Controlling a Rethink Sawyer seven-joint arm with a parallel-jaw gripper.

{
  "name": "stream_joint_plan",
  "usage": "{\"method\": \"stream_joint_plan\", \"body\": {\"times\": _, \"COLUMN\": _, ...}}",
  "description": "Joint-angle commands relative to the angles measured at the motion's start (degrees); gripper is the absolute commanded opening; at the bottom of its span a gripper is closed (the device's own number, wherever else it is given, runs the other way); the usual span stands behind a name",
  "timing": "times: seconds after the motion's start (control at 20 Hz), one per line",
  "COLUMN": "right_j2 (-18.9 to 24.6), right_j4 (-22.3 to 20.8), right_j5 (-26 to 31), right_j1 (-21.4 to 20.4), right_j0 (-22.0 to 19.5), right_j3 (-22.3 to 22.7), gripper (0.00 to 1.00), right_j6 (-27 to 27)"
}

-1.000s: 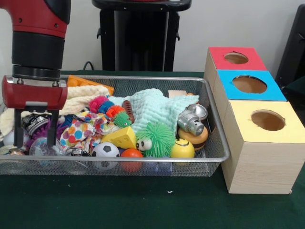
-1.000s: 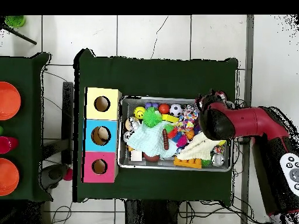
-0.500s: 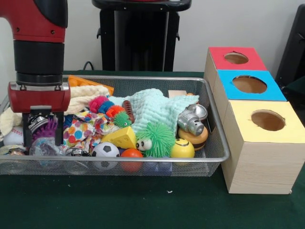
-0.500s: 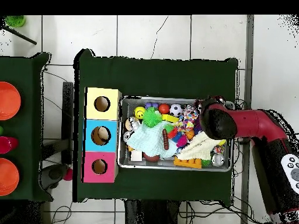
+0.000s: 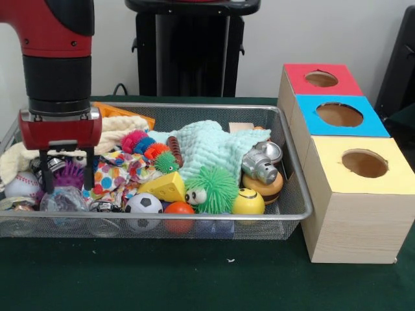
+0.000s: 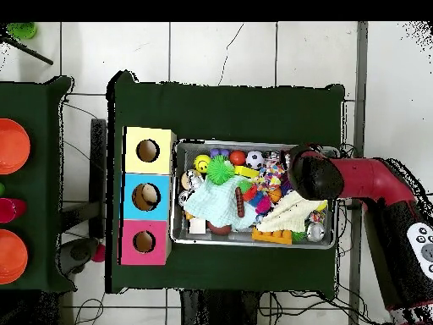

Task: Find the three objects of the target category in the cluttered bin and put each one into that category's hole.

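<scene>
The silver wire-mesh basket [image 5: 299, 194] is full of toys and cloths; it also shows in the overhead view [image 6: 254, 243]. A clear crinkled bottle [image 5: 60, 198] lies at its front left corner, and another clear shape [image 5: 18, 225] lies low behind the mesh there. My gripper [image 5: 65, 188] hangs open just above the bottle, its fingers [image 5: 87, 175] either side of a purple spiky ball [image 5: 67, 173]. It holds nothing. In the overhead view the arm [image 6: 315, 174] hides the gripper. The blue-faced box's hole [image 5: 339, 115] is to the right of the basket and also shows in the overhead view [image 6: 146, 196].
A red-faced box [image 5: 321, 79] and a yellow-faced box [image 5: 364, 164] flank the blue one. The basket holds a mint cloth [image 5: 211, 148], a green spiky toy [image 5: 214, 189], a small football [image 5: 143, 206], a yellow ball [image 5: 248, 202], a silvery can [image 5: 259, 166] and a baseball [image 5: 19, 184].
The gripper has shifted a little to the right in the front view, still open and low over the basket's left end. Nothing in the basket has visibly moved.
</scene>
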Motion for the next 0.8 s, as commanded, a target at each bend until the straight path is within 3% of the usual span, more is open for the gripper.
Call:
{"method": "stream_joint_plan", "body": {"times": 0.05, "right_j2": -0.6, "right_j4": 2.4, "right_j5": 10.4, "right_j1": 0.9, "right_j0": 1.5, "right_j3": 1.4, "gripper": 1.00, "right_j6": -7.2}}
{"method": "stream_joint_plan", "body": {"times": 0.4, "right_j2": -0.4, "right_j4": -1.7, "right_j5": 2.3, "right_j1": 0.7, "right_j0": 1.9, "right_j3": 1.5, "gripper": 1.00, "right_j6": -6.1}}
{"method": "stream_joint_plan", "body": {"times": 0.8, "right_j2": -0.8, "right_j4": -3.9, "right_j5": -1.0, "right_j1": 0.3, "right_j0": 1.6, "right_j3": 2.8, "gripper": 1.00, "right_j6": -6.2}}
